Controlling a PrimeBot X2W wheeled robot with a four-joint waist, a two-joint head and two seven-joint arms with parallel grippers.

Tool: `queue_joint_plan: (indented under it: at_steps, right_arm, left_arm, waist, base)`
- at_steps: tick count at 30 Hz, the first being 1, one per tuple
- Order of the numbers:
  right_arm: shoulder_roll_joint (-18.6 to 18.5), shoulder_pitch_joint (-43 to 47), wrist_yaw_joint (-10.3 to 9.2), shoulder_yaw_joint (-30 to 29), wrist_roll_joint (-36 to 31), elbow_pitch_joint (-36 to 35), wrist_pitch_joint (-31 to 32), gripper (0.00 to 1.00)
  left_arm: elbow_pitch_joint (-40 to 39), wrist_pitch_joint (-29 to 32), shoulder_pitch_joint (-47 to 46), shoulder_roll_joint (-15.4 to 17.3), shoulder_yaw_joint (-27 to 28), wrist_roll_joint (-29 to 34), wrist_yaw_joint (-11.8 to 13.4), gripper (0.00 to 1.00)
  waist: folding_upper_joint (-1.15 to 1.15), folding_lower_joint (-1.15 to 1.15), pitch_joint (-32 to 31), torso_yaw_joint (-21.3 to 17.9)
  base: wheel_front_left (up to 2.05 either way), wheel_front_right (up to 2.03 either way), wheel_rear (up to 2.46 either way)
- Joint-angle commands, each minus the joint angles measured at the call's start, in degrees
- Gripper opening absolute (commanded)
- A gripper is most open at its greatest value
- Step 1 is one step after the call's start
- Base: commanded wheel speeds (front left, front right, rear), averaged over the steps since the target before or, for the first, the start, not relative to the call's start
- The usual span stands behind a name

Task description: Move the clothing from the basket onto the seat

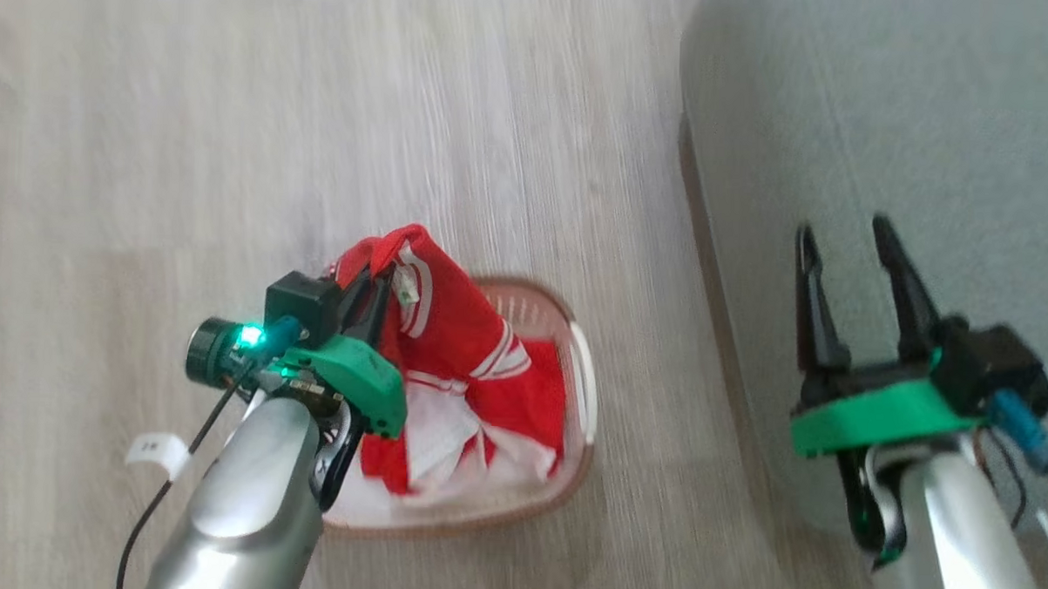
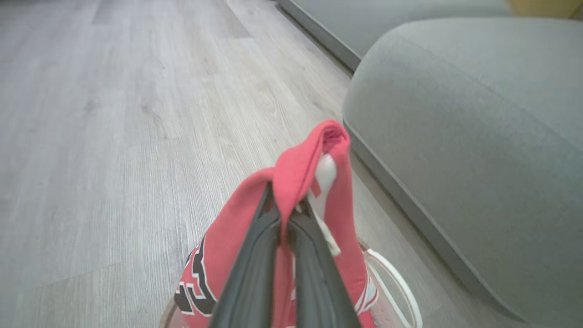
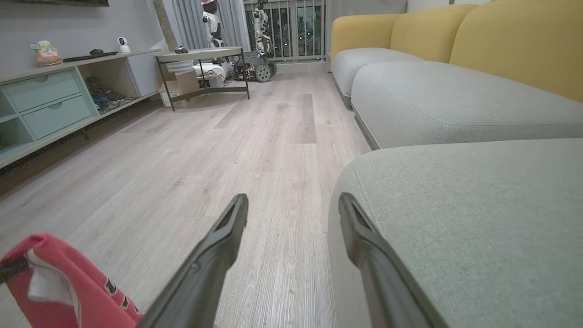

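Left claw (image 2: 286, 210) pinches shiny red jersey (image 2: 298, 166) (lower centre) over perforated basket (image 1: 537, 305); right claw (image 1: 844, 232) gapes empty above matte seat (image 1: 931, 126).

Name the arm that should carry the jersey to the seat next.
Left. The left gripper is shut on a red jersey, holding its top up above the basket beside the seat. The right gripper hangs open at the seat's edge, holding nothing.

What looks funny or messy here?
Nothing is broken or spilled. One red jersey hangs half out of the basket, but only because the left gripper is pinching it up. The basket sits upright on the floor.
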Motion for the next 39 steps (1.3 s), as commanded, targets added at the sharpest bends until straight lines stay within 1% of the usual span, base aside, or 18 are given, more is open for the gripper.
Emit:
queue_joint_plan:
  at_steps: [1, 5, 10, 17, 22, 28, 29, 34, 39]
  right_arm:
    - [-0.37, 0.52, -0.01, 0.87, -0.59, -1.31, -0.37, 1.0]
    - [-0.37, 3.27, -0.01, 0.71, -0.91, 0.17, -0.37, 1.0]
    - [-0.37, 5.47, -0.01, 1.86, -1.19, 1.54, -0.37, 1.0]
    - [-0.37, 5.66, -0.01, 5.17, -1.66, 2.61, -0.37, 1.0]
    - [-0.37, 4.43, -0.01, 8.15, -2.0, 4.32, -0.37, 1.0]
    - [-0.37, 1.71, -0.01, 13.13, -1.65, 7.38, -0.37, 1.0]
    - [-0.37, 1.71, -0.01, 13.13, -1.65, 7.38, -0.37, 1.0]
    - [-0.37, -2.21, -0.01, 16.79, -1.83, 10.83, -0.37, 1.0]
    - [-0.37, -6.09, -0.01, 20.63, -0.45, 14.77, -0.37, 1.0]
  left_arm:
    - [-2.32, -0.71, -0.32, 0.61, 1.75, -0.24, -0.42, 0.0]
    - [-4.38, -0.71, 0.06, 0.53, 1.61, -0.59, -0.99, 0.0]
    - [-6.18, -0.71, -0.36, 0.42, 0.61, -0.94, -1.67, 0.0]
    - [-7.56, -0.26, -3.35, 0.2, -2.25, -2.41, -2.33, 0.0]
    - [-9.19, 0.37, -5.49, 0.12, -5.41, -4.27, -2.41, 0.0]
    - [-12.6, 0.96, -7.46, 0.11, -10.93, -7.57, -1.14, 0.0]
    - [-12.6, 0.96, -7.46, 0.11, -10.93, -7.57, -1.14, 0.0]
    - [-15.66, 1.19, -8.83, 0.1, -15.17, -10.25, 0.36, 0.0]
    - [-17.47, 1.27, -9.7, 0.1, -18.28, -11.66, 1.78, 0.0]
  waist:
    - [-0.01, 0.0, -6.95, 1.73]
    - [-0.01, 0.0, -11.62, 2.09]
    - [-0.01, 0.0, -16.12, 1.98]
    - [-0.01, 0.0, -19.21, 1.69]
    - [-0.01, 0.0, -20.53, 1.79]
    - [-0.01, 0.0, -21.63, 2.32]
    - [-0.01, 0.0, -21.63, 2.32]
    - [-0.01, 0.0, -22.28, 3.27]
    - [-0.01, 0.0, -22.77, 4.6]
  base:
    - [0.0, 0.0, 0.0]
    - [0.0, 0.0, 0.0]
    - [0.0, 0.0, 0.0]
    - [0.0, 0.0, 0.0]
    - [0.0, 0.0, 0.0]
    - [0.0, 0.0, 0.0]
    - [0.0, 0.0, 0.0]
    - [0.0, 0.0, 0.0]
    - [0.0, 0.0, 0.0]
